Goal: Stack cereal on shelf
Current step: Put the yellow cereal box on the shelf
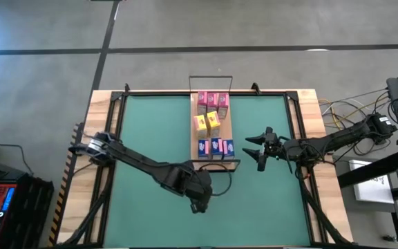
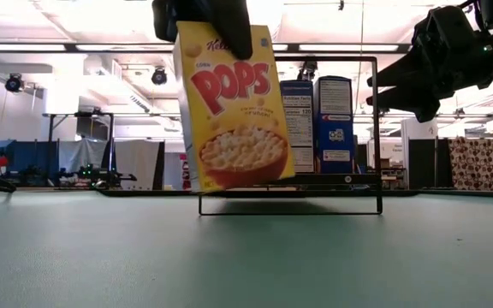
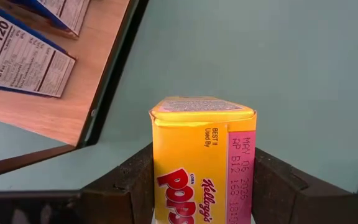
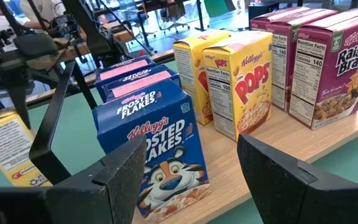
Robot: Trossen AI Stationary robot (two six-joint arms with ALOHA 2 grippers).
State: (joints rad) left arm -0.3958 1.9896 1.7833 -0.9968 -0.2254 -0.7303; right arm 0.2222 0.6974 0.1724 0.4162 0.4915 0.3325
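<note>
Left gripper (image 3: 201,186) clamps yellow Pops box (image 3: 202,155); right gripper (image 4: 191,168) spread, empty.

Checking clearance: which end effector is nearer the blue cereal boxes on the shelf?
Right. The right end effector hovers empty just beside the blue boxes. The left end effector sits farther off, past the shelf end, holding a yellow box.

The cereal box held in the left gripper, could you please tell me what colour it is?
Yellow, with red POPS lettering; the cereal box in the left gripper shows best in the low view.
</note>
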